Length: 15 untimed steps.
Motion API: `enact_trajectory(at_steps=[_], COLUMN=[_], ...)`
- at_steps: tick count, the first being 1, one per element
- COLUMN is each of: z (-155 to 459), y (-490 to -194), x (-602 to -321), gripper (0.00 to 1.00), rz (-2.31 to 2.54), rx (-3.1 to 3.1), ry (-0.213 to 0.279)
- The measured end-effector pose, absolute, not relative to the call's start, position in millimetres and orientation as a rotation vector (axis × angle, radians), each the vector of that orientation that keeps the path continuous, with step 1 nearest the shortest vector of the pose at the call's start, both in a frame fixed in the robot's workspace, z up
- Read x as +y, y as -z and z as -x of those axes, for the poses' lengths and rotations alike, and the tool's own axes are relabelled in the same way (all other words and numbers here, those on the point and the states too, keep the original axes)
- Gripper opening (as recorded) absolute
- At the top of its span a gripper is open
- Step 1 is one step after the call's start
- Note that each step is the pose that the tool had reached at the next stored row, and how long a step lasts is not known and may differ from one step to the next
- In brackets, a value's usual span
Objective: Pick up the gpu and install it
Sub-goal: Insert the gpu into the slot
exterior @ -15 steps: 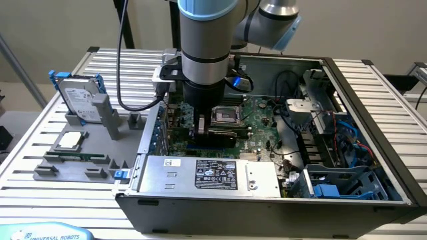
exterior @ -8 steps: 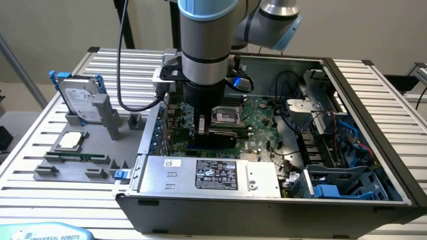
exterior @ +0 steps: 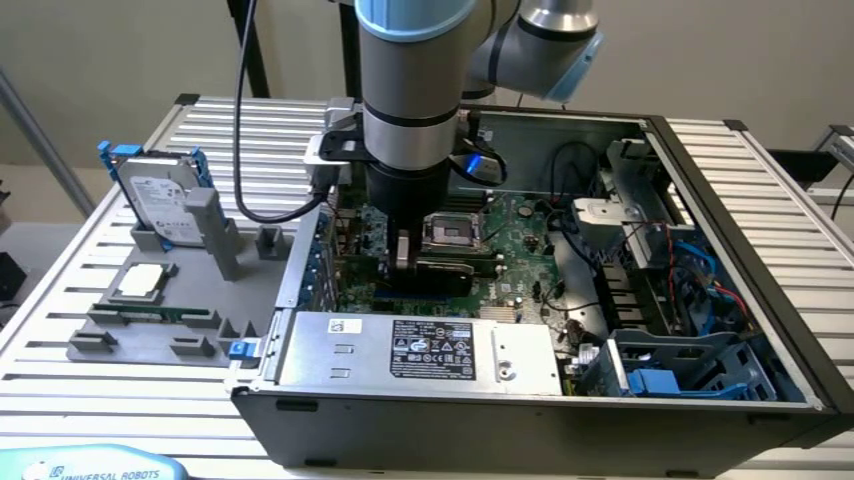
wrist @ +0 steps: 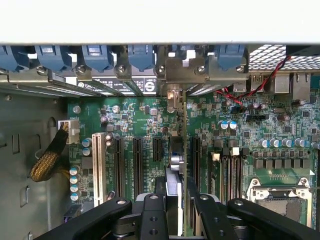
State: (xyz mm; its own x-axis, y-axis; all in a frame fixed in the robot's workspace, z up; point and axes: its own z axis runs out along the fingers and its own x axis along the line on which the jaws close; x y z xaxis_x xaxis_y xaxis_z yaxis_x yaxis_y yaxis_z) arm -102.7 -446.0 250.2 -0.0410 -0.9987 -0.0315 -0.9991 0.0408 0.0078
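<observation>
GPU [wrist: 176, 165] comes first for you, operator: in the wrist view you see it edge-on, a thin card standing upright between the two black fingers [wrist: 152, 212], with the gripper [wrist: 175, 210] partly closed and clamped on its top edge. You find its lower edge down among the long black expansion slots [wrist: 136, 157] of the green motherboard [wrist: 140, 120]; whether it is fully seated you cannot tell. Farther along the card, you see its silver end bracket [wrist: 175, 75] reach the row of blue slot clips [wrist: 97, 55] at the case's rear wall. Just beside the slots you have a white slot [wrist: 98, 162], a braided cable [wrist: 47, 160] on one side, and the processor socket [wrist: 280, 195] on the other.

In the exterior view you see the arm [exterior: 407, 110] come straight down into the open computer case [exterior: 747, 300], its gripper [exterior: 400, 250] low over the motherboard [exterior: 514, 240]. Nearest the camera lies the silver power supply [exterior: 414, 350]. Outside the case, at the exterior view's left, you see a grey parts stand [exterior: 160, 310] carrying a hard drive [exterior: 160, 205] in a blue frame.
</observation>
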Motion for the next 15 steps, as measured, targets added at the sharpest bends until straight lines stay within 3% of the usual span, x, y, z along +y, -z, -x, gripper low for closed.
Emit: enact_trajectory(at_steps=[15], z=[103.6], y=[-249.7], x=[-446.0], gripper=[0.27], rz=[2.163], rx=[2.254], ry=[-0.043])
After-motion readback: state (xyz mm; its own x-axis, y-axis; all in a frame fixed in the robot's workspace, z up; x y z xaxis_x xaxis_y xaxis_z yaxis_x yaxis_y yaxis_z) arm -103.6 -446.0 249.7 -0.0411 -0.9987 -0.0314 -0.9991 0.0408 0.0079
